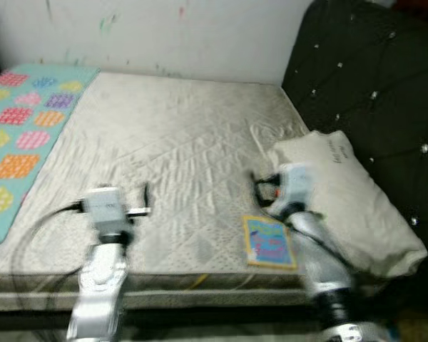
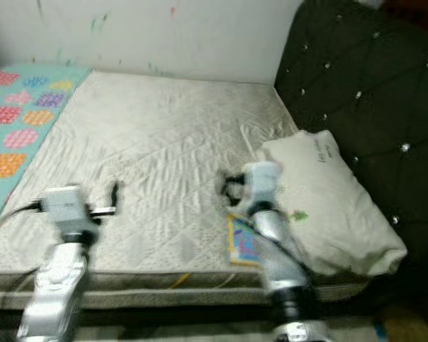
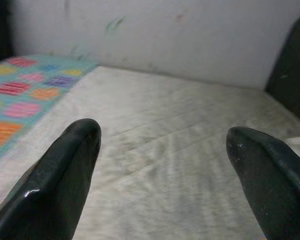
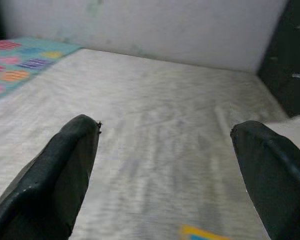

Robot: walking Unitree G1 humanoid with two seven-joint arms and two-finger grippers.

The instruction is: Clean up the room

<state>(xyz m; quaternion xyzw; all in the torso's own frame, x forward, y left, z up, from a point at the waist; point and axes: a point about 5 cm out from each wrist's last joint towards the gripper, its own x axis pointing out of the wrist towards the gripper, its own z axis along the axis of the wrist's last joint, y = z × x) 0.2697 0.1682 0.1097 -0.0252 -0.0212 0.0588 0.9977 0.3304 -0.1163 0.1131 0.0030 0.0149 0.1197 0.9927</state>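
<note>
Here, book (image 1: pixel 269 242) on mattress (image 1: pixel 178 157), beside pillow (image 1: pixel 342 199)

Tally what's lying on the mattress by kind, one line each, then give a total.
Pillow: 1, cream, at the headboard end.
Book: 1, blue and yellow cover, flat near the front edge beside the pillow.
Blanket: 1, teal with coloured patches, along the robot's left side.
Total: 3
</note>
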